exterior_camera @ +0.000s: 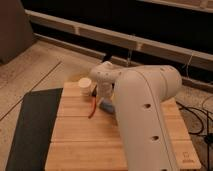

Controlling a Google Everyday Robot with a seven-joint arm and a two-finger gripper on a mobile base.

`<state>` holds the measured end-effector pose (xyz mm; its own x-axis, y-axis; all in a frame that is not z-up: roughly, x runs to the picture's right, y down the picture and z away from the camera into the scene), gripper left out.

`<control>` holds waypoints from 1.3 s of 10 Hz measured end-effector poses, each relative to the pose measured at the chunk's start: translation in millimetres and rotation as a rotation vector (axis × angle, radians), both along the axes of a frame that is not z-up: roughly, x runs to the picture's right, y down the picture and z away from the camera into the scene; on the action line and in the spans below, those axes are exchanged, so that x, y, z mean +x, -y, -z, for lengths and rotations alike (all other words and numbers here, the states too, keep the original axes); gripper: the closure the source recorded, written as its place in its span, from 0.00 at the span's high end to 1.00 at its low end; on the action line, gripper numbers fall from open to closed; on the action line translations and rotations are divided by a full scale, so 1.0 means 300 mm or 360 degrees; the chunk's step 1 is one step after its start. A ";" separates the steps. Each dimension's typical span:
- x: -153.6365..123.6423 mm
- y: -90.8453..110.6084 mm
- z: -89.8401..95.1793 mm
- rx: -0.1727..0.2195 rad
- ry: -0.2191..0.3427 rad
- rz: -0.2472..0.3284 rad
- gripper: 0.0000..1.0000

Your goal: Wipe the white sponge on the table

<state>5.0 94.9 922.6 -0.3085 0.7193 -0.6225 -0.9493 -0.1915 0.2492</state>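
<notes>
The table (80, 140) is a light bamboo-wood top of long planks. My white arm (145, 110) reaches across it from the right and fills the middle of the view. Its wrist bends down at the table's far middle, where the gripper (103, 96) sits low over the wood, mostly covered by the arm. The white sponge is hidden, with no part showing. A thin red-orange object (93, 108) and a blue object (106, 106) lie on the wood just below the gripper.
A small cream cup (86, 86) stands near the table's far edge, left of the gripper. A dark grey mat (30, 125) lies along the table's left side. Black cables (200, 117) trail on the floor to the right.
</notes>
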 end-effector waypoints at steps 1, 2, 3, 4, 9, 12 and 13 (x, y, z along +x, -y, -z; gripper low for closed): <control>0.002 -0.011 -0.008 -0.0014 -0.0004 -0.0004 0.63; 0.011 -0.013 -0.015 -0.0021 -0.0012 -0.0008 0.54; 0.022 -0.014 -0.019 -0.0025 -0.0023 -0.0003 0.43; 0.024 -0.009 -0.026 -0.0015 -0.0025 0.0003 0.32; -0.040 0.027 -0.005 0.0043 0.0022 0.0065 0.00; -0.129 0.004 0.027 0.0028 0.0110 0.0109 0.00; -0.129 0.004 0.027 0.0028 0.0110 0.0109 0.00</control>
<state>-33.8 93.8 914.5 -0.2152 0.7480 -0.6278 -0.9751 -0.1296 0.1798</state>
